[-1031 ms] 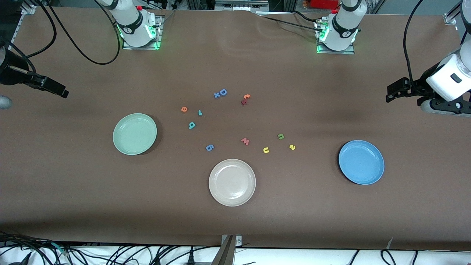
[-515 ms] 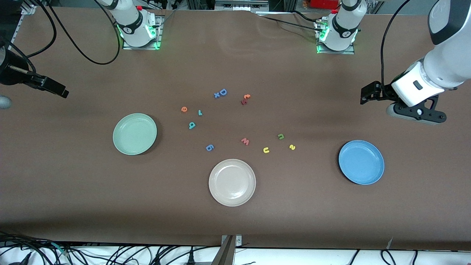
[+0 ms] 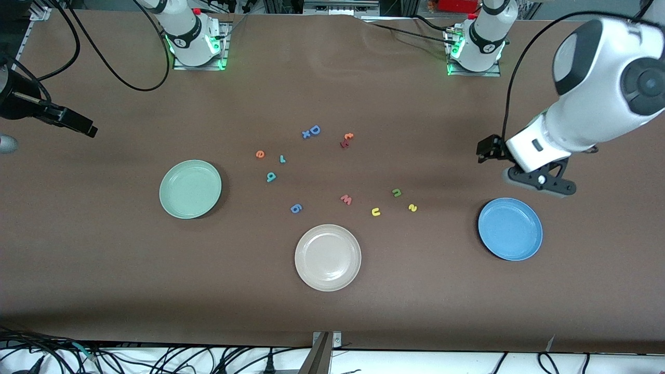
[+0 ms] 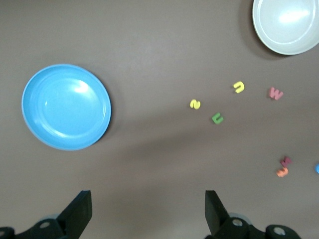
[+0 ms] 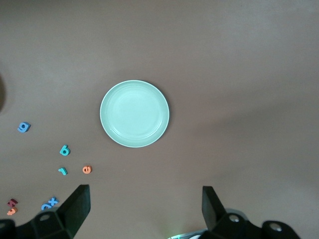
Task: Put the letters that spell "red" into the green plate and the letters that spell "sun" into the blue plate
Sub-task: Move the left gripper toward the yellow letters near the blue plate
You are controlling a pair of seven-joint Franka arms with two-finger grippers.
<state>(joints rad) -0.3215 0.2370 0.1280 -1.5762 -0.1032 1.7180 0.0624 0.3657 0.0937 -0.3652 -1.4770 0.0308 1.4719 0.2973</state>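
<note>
Since a second ago only the left hand (image 3: 487, 150) has swung in over bare table (image 3: 332, 311), fingers spread, empty. Right hand (image 3: 78, 126) waits spread, off the right arm's end. Green plate (image 3: 190, 188) is empty; e (image 3: 260, 154), r (image 3: 282, 159), d (image 3: 270, 177), then u (image 3: 375, 211), n (image 3: 396, 192), s (image 3: 412, 208) lie loose; blue plate (image 3: 510, 228) is empty.

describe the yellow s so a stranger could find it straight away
Start at the blue plate at the left arm's end of the table. The letter lying closest to it is the yellow s. Its neighbours are a dark green n and a yellow u.
</note>
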